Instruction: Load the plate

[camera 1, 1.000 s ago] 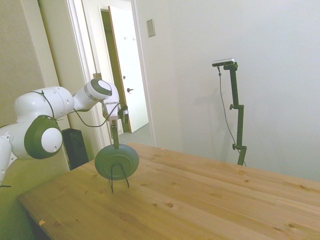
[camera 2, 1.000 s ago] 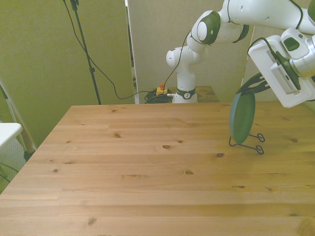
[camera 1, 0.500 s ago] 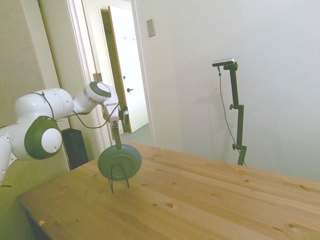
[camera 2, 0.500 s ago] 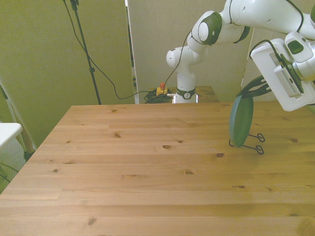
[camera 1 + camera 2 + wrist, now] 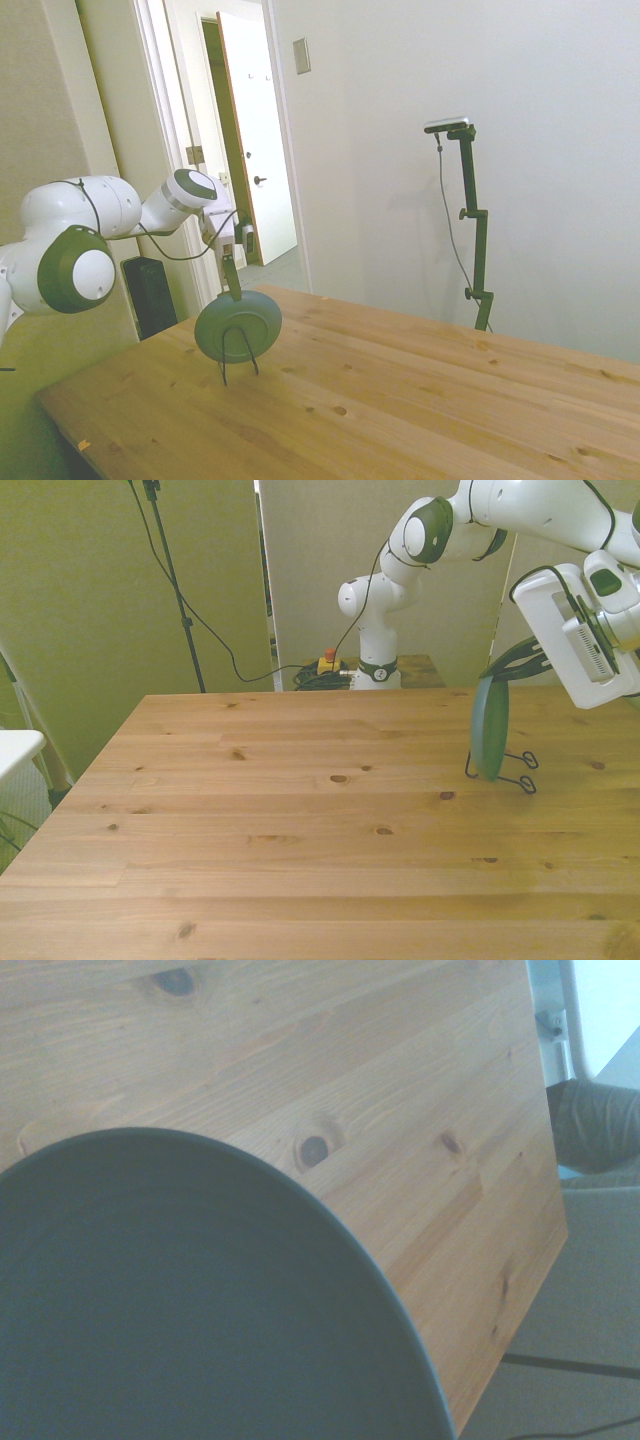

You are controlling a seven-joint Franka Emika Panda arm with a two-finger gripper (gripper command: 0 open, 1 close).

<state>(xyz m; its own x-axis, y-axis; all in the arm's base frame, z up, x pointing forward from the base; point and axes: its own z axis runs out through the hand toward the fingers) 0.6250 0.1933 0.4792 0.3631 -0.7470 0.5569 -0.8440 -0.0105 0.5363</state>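
While the white arm (image 5: 110, 215) reaches over a corner of the wooden surface (image 5: 300, 820), its end effector (image 5: 231, 277) pinches the top rim of the plate (image 5: 237, 326), fingers pressed onto the rim from either face. Directly below the end effector, the teal plate stands on edge, nearly upright, in a thin black wire stand (image 5: 508, 771) that rests on the surface. Seen from the side, a single wire arch of the stand (image 5: 238, 352) rises in front of the plate's lower half, and the plate's round face fills the space between the end effector and the surface. Seen from the front, the plate (image 5: 490, 728) shows almost edge-on as a narrow oval leaning slightly, with the stand's small looped feet reaching out past it toward the front view's right, under the white wrist housing (image 5: 580, 640). Close up from the wrist, the plate's (image 5: 190, 1310) matte curved rim covers much of the picture, with knotted pine boards (image 5: 400, 1110) and the surface's edge beyond it. Behind the end effector in the side view, an open doorway (image 5: 245, 140) and a pale wall are in sight.
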